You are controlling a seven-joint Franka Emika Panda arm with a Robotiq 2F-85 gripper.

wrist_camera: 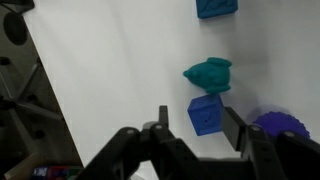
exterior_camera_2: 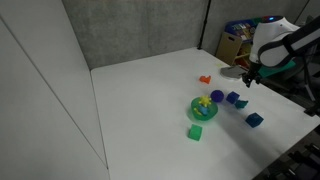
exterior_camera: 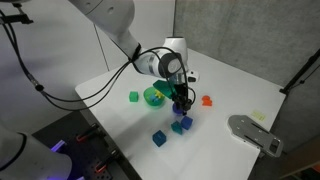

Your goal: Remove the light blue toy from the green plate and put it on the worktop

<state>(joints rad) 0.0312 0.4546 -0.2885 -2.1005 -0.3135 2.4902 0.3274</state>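
Note:
In the wrist view a teal lump lies on the white worktop (wrist_camera: 110, 70), off any plate. My gripper (wrist_camera: 198, 114) is open. A darker blue cube (wrist_camera: 207, 113) shows between its fingers, with a gap on the left side only. In both exterior views the gripper (exterior_camera: 181, 98) (exterior_camera_2: 248, 76) hangs over the cluster of blue toys beside the green plate (exterior_camera: 153, 97) (exterior_camera_2: 203, 108). The plate holds a small yellow piece. I can pick out the teal toy for sure in the exterior views.
A green cube (exterior_camera: 133, 97) (exterior_camera_2: 196, 132) sits by the plate. An orange toy (exterior_camera: 207, 100) (exterior_camera_2: 204, 79) lies farther off. Another blue cube (wrist_camera: 216, 7) (exterior_camera: 158, 138) and a dark purple ball (wrist_camera: 280, 125) (exterior_camera_2: 217, 96) are nearby. A grey device (exterior_camera: 252, 130) sits at a table corner.

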